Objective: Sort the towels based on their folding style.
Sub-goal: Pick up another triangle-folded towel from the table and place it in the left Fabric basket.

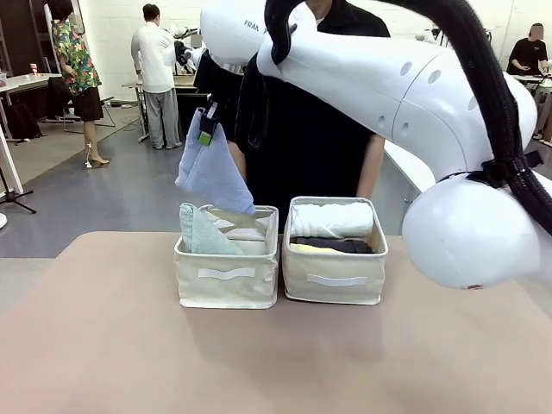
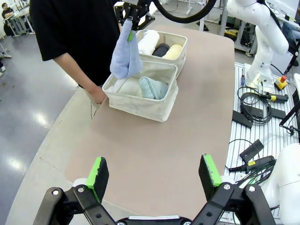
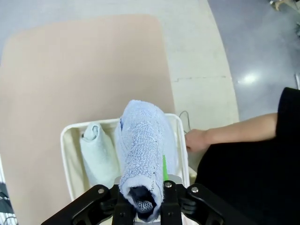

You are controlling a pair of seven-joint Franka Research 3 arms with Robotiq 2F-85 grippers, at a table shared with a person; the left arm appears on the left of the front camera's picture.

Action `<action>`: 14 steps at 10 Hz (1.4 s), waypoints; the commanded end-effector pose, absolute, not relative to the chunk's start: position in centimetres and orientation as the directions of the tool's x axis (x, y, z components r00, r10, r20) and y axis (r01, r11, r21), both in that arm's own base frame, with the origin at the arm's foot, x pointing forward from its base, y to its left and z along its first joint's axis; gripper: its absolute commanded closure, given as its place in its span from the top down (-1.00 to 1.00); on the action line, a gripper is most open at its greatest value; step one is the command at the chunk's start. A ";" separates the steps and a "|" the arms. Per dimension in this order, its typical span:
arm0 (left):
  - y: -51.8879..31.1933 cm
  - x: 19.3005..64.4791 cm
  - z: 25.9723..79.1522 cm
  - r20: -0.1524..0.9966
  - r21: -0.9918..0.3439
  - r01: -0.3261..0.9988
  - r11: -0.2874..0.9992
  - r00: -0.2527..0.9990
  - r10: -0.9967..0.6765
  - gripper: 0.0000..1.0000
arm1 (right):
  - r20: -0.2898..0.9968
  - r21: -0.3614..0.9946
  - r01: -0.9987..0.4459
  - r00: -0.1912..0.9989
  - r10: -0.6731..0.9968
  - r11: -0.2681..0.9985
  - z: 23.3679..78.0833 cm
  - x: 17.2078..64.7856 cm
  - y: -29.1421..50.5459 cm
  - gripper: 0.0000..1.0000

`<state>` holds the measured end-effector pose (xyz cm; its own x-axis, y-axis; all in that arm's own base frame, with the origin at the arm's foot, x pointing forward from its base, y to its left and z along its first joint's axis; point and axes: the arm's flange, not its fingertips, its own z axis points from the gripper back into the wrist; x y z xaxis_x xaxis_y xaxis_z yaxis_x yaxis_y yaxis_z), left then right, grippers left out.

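Over on the left, the left gripper [image 2: 154, 176] hangs above the bare tan table [image 1: 103, 345], jaws spread wide with nothing between the green pads [image 2: 98, 172]. Moving in, the left bin [image 1: 228, 272] holds the mint green towel [image 1: 205, 231], a folded triangle standing on edge against the bin's left wall, its point tipped upward. Directly above that bin hangs the periwinkle blue towel [image 1: 212, 172], and the right gripper [image 1: 207, 129] has it pinched tight by its top corner, jaws clamped on the cloth. The towel's long axis runs straight up and down, narrow at the grip and widening into a broad lower edge that dangles just over the bin's rim. In the right wrist view it drapes down [image 3: 140, 150] toward the bin's opening, with the mint towel beside it. Just beside, touching, sits the right bin [image 1: 335, 263], carrying rolled towels lying on their sides: the white roll [image 1: 332, 220] at the back, the dark grey roll [image 1: 341, 245] in front of it, and the yellow roll [image 2: 172, 51]. The person's hand [image 3: 197, 139] rests at the table's far edge by the left bin.
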<state>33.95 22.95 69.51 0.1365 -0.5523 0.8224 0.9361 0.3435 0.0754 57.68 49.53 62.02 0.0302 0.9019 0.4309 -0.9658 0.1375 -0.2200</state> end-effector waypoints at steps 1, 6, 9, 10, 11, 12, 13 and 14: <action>22.9 33.8 69.6 0.830 0.084 0.936 0.342 0.124 -0.544 1.00 | 0.431 -0.197 -0.969 0.053 0.901 0.151 60.0 57.6 49.5 -0.65; 22.9 33.8 69.6 0.830 0.084 0.936 0.342 0.124 -0.544 1.00 | 0.315 -0.127 -0.987 0.058 0.947 0.102 55.9 58.9 50.2 -0.65; 22.9 33.8 69.6 0.830 0.084 0.936 0.342 0.124 -0.544 1.00 | 0.261 -0.084 -0.995 0.036 0.965 0.060 54.0 59.1 50.6 -0.65; 22.9 33.8 69.6 0.830 0.084 0.936 0.342 0.124 -0.544 1.00 | 0.232 -0.069 -0.997 0.027 0.972 0.044 53.5 59.2 50.9 -0.65; 22.9 33.8 69.6 0.830 0.084 0.936 0.342 0.124 -0.544 1.00 | 0.200 -0.051 -0.998 0.013 0.980 0.023 52.7 59.3 51.3 -0.65; 22.9 33.8 69.6 0.830 0.084 0.936 0.342 0.124 -0.544 1.00 | 0.181 -0.027 -1.000 0.005 0.984 0.010 51.8 59.5 51.7 -0.65; 22.9 33.8 69.6 0.830 0.084 0.936 0.342 0.124 -0.544 1.00 | 0.174 -0.002 -1.000 -0.003 0.985 -0.002 51.0 59.7 52.1 -0.65; 22.9 33.8 69.6 0.830 0.084 0.936 0.342 0.124 -0.544 1.00 | 0.180 0.021 -1.000 -0.010 0.984 -0.014 50.4 59.8 52.4 -0.65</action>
